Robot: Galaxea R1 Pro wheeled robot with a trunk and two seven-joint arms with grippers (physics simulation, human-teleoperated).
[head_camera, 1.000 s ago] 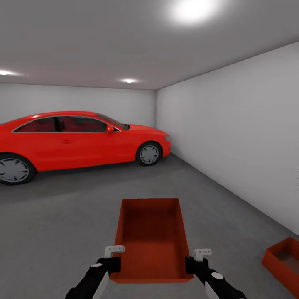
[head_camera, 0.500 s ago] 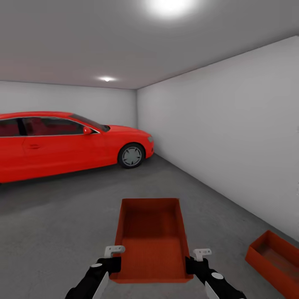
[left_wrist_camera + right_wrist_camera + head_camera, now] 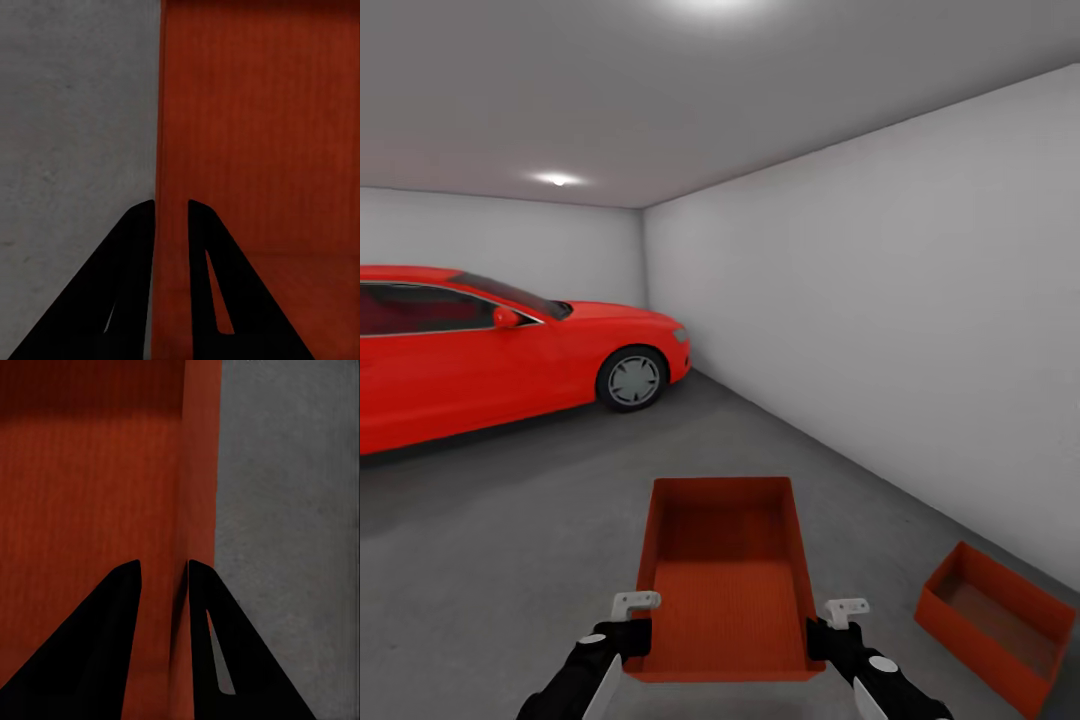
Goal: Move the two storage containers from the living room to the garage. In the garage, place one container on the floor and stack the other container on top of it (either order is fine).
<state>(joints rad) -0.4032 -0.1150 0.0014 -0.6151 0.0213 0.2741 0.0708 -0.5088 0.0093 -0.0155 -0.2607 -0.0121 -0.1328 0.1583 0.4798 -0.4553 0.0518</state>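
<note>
Jaws pinch the held container's (image 3: pixel 255 135) walls; head view adds second container (image 3: pixel 995 625)

A bare room with plain white walls: the side wall (image 3: pixel 880 300) runs along the right and meets the back wall (image 3: pixel 500 235) at a corner. The grey ceiling (image 3: pixel 660 90) carries a small round light (image 3: pixel 557 179), and a brighter glow sits at the upper edge. The dark grey speckled concrete floor (image 3: pixel 510 520) stretches across the foreground. A red coupe car (image 3: pixel 490 345) stands on the left, its nose near the corner, its shadow on the concrete under it
</note>
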